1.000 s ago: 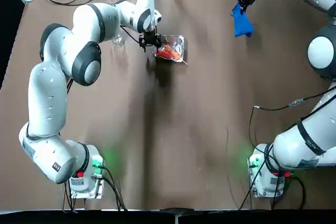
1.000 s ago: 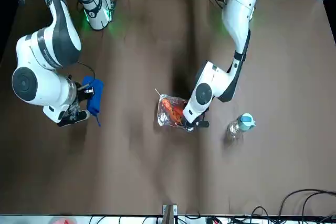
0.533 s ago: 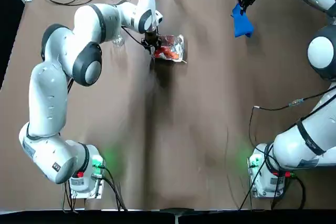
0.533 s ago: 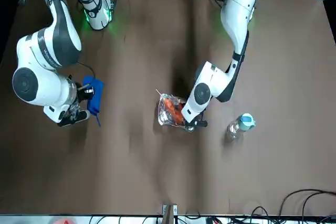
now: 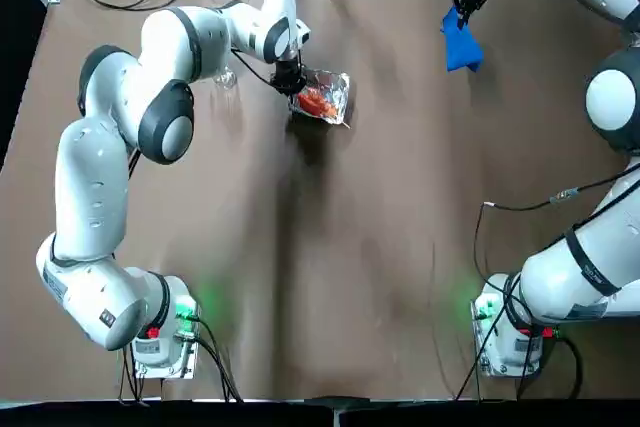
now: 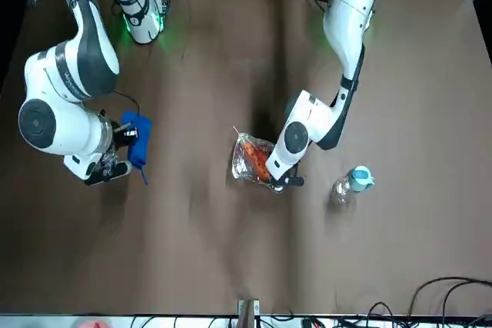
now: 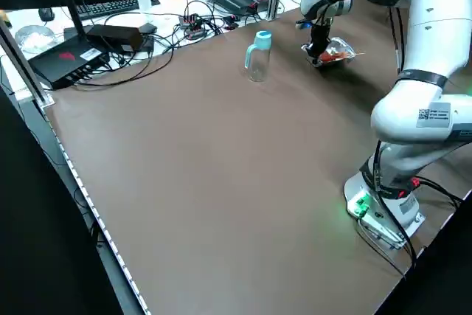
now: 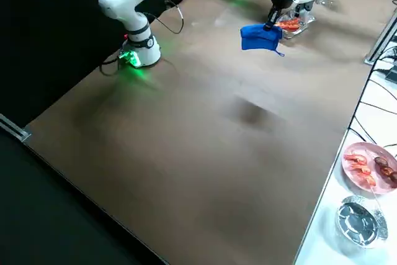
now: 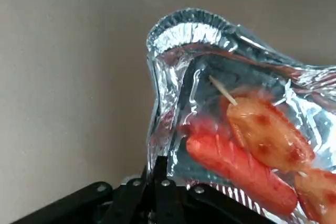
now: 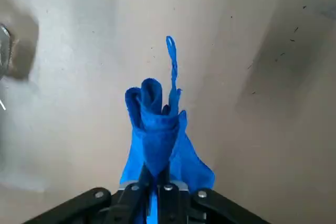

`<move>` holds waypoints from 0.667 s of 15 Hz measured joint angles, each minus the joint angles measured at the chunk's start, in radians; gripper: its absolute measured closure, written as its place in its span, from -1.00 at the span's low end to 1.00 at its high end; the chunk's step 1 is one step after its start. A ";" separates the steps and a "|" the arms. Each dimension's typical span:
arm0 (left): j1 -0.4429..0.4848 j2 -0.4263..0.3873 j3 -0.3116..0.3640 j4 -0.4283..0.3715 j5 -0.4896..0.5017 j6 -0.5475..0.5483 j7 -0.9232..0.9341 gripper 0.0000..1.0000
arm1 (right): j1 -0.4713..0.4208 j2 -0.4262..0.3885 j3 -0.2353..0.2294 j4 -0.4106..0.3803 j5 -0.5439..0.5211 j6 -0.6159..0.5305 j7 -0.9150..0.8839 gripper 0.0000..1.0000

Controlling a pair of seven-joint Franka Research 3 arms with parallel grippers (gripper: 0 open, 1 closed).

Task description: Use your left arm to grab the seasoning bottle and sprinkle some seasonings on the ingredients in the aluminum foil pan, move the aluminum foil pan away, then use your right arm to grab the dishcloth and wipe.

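Note:
My left gripper [image 5: 290, 85] is shut on the near rim of the aluminum foil pan [image 5: 328, 97], which sits tilted with that edge raised. The ingredients [image 9: 236, 161], red-orange sausage pieces on a toothpick, lie inside the pan [image 9: 178, 40]. The seasoning bottle [image 7: 258, 55] stands upright on the table, apart from the gripper, to the pan's left in the top view [image 5: 224, 77]. At the far right, my right gripper [image 5: 462, 12] is shut on the blue dishcloth [image 5: 460, 45], which hangs below it above the table [image 10: 157, 135].
Cables and black boxes [image 7: 74, 57] line the far edge behind the pan. A plate of food [image 8: 371, 164] and a spare foil dish [image 8: 361, 218] sit on the white ledge off the table's right side. Arm bases [image 5: 165, 332] stand at the near edge.
The left gripper has shifted slightly to the right in the top view, and the foil pan in its grip has turned and tipped up. The right arm and dishcloth have not moved.

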 joint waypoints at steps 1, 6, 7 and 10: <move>0.000 -0.001 0.000 0.001 0.000 -0.005 0.000 0.96 | 0.000 0.000 0.000 0.000 0.000 0.000 0.000 0.87; 0.002 -0.042 -0.041 -0.016 -0.002 -0.077 -0.090 0.96 | 0.007 0.001 0.002 0.000 0.002 0.002 0.000 0.87; 0.003 -0.063 -0.056 -0.036 -0.002 -0.080 -0.107 0.96 | 0.018 0.003 0.003 -0.001 0.003 0.005 0.000 0.87; 0.005 -0.161 -0.103 -0.152 -0.003 -0.069 -0.139 0.96 | 0.071 0.014 0.005 -0.004 0.023 0.026 0.025 0.87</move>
